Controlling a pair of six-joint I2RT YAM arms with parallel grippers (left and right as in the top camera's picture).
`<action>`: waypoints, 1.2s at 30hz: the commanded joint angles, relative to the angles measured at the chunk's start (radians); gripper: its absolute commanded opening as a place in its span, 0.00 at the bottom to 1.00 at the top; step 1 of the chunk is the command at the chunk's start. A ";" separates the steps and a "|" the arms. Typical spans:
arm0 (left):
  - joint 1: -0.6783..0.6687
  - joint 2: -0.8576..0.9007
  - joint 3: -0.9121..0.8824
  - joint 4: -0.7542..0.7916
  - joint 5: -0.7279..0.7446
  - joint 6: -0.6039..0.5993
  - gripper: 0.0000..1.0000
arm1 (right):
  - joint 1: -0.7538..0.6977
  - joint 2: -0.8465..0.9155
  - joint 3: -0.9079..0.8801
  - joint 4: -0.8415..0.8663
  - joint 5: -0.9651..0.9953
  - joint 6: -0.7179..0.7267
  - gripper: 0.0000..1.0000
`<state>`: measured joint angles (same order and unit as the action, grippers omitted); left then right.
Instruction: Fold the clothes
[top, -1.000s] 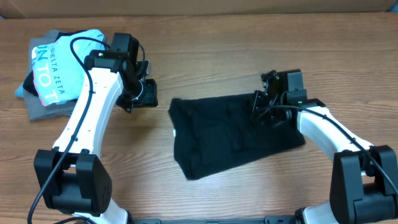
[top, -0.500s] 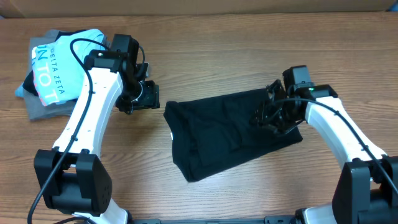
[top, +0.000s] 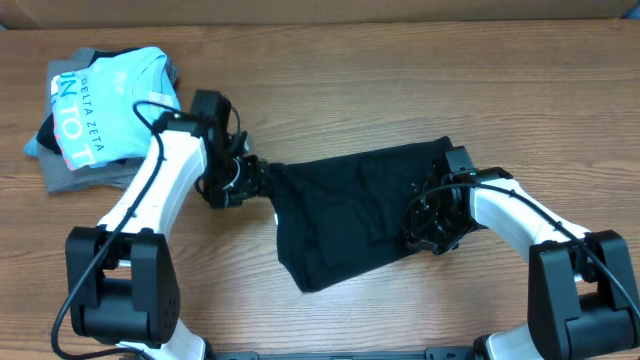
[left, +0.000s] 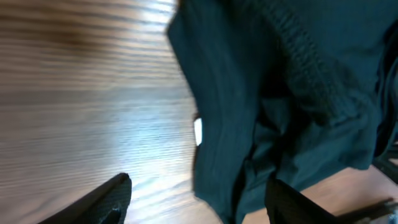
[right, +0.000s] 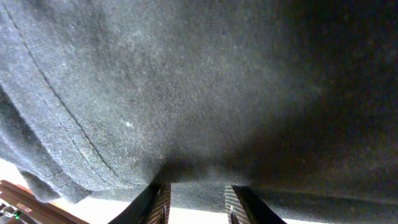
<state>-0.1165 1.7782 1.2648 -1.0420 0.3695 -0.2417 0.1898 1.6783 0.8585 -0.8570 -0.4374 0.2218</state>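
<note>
The clothes, a black T-shirt (top: 350, 215), lie crumpled in the middle of the wooden table (top: 330, 80). My left gripper (top: 250, 180) is at the shirt's left edge and stands open. In the left wrist view the shirt (left: 280, 93) and its small white neck label (left: 198, 130) lie between and beyond my wide-spread fingers (left: 112, 199). My right gripper (top: 425, 225) is low on the shirt's right part. In the right wrist view its jaws are partly apart, and dark fabric (right: 199, 93) fills the view up to the fingertips (right: 160, 200).
A light blue tee with white lettering (top: 105, 100) lies on a grey folded garment (top: 75, 175) at the back left of the table. A cardboard wall runs along the far edge.
My left gripper has moved right to the shirt's left edge and opened wider. My right gripper has opened and moved from the shirt's back right corner toward the front. The shirt has shifted.
</note>
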 joint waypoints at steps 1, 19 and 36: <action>-0.006 -0.026 -0.070 0.076 0.151 -0.036 0.72 | -0.001 -0.005 0.023 -0.005 0.006 -0.010 0.33; -0.216 0.117 -0.232 0.360 0.183 -0.143 0.79 | 0.000 -0.005 0.023 -0.021 0.006 -0.010 0.33; -0.203 0.131 -0.221 0.347 0.180 -0.139 0.04 | 0.000 -0.007 0.027 -0.033 -0.004 -0.010 0.32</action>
<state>-0.3222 1.8938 1.0477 -0.6750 0.5552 -0.3893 0.1894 1.6787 0.8619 -0.8848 -0.4381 0.2195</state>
